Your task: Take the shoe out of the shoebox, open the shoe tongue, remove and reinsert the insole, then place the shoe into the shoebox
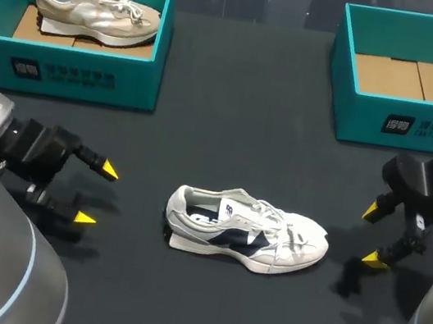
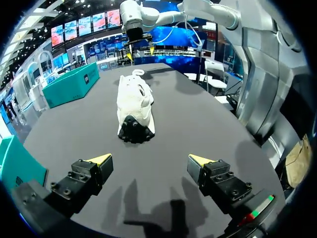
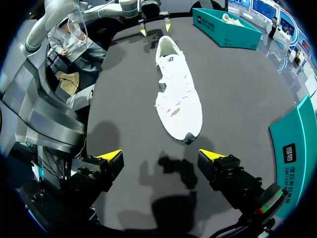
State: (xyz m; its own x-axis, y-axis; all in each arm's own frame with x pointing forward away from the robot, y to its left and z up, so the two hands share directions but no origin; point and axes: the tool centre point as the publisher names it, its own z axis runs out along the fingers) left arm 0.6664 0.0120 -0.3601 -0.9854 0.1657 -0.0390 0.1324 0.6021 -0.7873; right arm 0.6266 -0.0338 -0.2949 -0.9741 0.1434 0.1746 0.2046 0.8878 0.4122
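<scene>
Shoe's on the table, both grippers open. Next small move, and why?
Probably ease the open left gripper onto the heel of the shoe to steady it: it lies untouched between that and the open right gripper, heel leftward, tongue not yet opened.

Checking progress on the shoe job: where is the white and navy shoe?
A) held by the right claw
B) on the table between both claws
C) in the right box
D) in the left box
B: the white and navy shoe lies on the table between the open left claw and right claw, touched by neither.
</scene>
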